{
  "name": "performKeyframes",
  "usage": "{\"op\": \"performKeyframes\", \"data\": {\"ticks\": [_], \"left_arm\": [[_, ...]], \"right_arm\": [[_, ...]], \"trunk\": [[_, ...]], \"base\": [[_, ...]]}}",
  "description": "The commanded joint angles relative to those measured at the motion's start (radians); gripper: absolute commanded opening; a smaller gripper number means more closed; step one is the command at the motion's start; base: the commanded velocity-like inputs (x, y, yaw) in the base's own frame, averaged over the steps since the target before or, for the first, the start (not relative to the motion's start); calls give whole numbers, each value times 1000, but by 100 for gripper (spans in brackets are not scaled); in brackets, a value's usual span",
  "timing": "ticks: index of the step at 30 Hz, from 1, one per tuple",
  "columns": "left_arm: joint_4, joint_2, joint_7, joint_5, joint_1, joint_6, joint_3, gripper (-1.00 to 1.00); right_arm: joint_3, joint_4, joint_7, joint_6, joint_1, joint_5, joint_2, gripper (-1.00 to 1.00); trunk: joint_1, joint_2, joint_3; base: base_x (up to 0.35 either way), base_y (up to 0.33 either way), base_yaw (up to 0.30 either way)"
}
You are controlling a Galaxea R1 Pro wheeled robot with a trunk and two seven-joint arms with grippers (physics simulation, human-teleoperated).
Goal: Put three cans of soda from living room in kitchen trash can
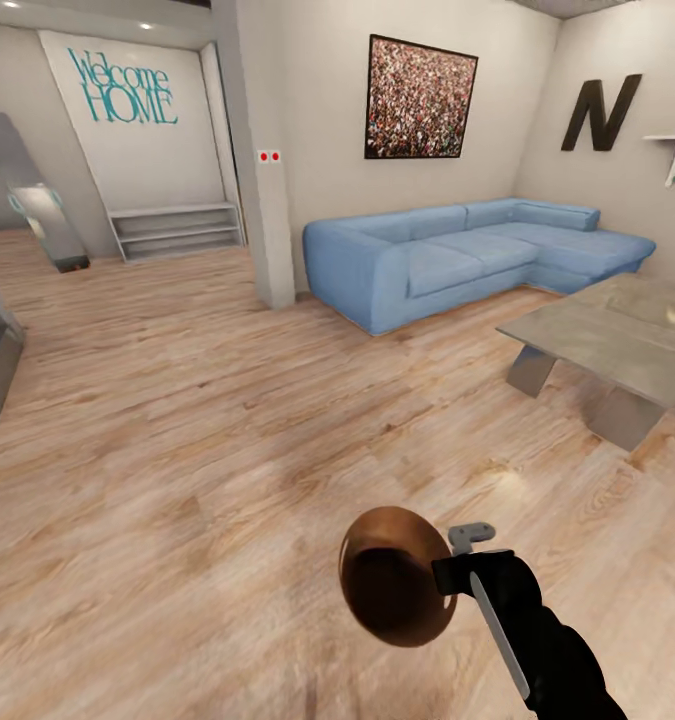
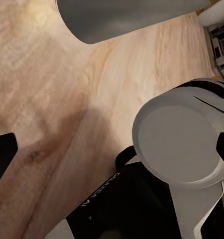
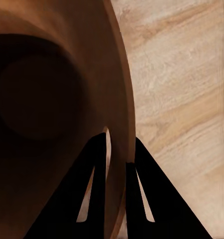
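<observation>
The right gripper (image 1: 455,575) holds the trash can (image 1: 392,590) by its rim, jaws pinched on the copper wall — one finger (image 3: 89,199) inside, the other outside. The can is carried low in front of the robot, its dark mouth tipped toward the head camera, above the plank floor (image 1: 227,420).

A wide stretch of bare floor lies ahead. The blue sofa (image 1: 457,255) stands against the far wall, the grey low table (image 1: 607,335) to the right with its near corner jutting toward the open floor, and a white pillar (image 1: 262,160) left of the sofa.

Left gripper — its jaws' state cannot be told.
</observation>
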Motion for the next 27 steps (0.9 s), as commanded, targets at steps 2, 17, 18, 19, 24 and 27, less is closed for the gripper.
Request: {"op": "performKeyframes", "data": {"ticks": [2,17,18,19,24,27], "left_arm": [[0,0,0,0,0,0,0,100],[2,0,0,0,0,0,0,100],[2,0,0,0,0,0,0,100],[2,0,0,0,0,0,0,100],[2,0,0,0,0,0,0,100],[2,0,0,0,0,0,0,100]], "right_arm": [[-1,0,13,-1,0,-18,0,-100],[0,0,13,-1,0,-18,0,-100],[0,0,13,-1,0,-18,0,-100],[0,0,13,-1,0,-18,0,-100],[1,0,13,-1,0,-18,0,-100],[1,0,13,-1,0,-18,0,-100]], "trunk": [[0,0,0],[0,0,0],[0,0,0],[0,0,0],[0,0,0],[0,0,0]], "base": [[0,0,-300],[0,0,-300],[0,0,-300],[0,0,-300],[0,0,-300],[0,0,-300]]}}
